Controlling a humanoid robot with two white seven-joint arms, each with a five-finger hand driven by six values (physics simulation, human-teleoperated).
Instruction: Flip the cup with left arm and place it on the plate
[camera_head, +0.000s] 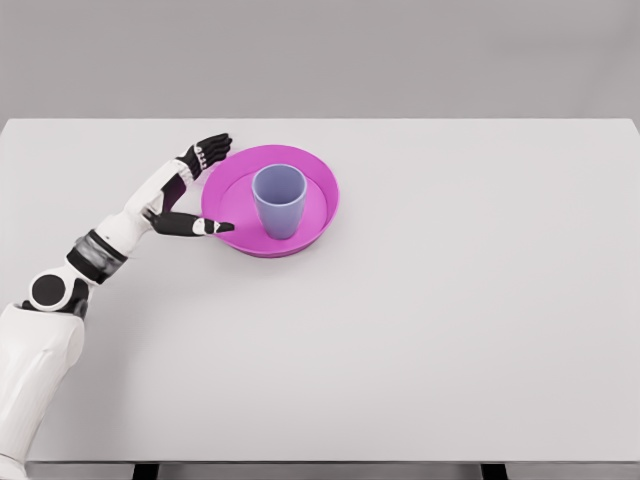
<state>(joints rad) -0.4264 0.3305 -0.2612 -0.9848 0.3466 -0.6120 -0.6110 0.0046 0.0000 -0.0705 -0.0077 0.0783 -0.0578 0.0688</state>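
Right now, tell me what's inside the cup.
The cup stands upright on the plate, mouth up. Only the inner wall near the rim shows, with nothing in view; the bottom is hidden by the near wall. The left hand is open beside the plate.

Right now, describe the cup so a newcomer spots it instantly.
On the white table, find the round magenta plate left of centre. The pale blue tumbler-shaped cup stands upright in it, mouth up, apart from the open left hand beside the plate.
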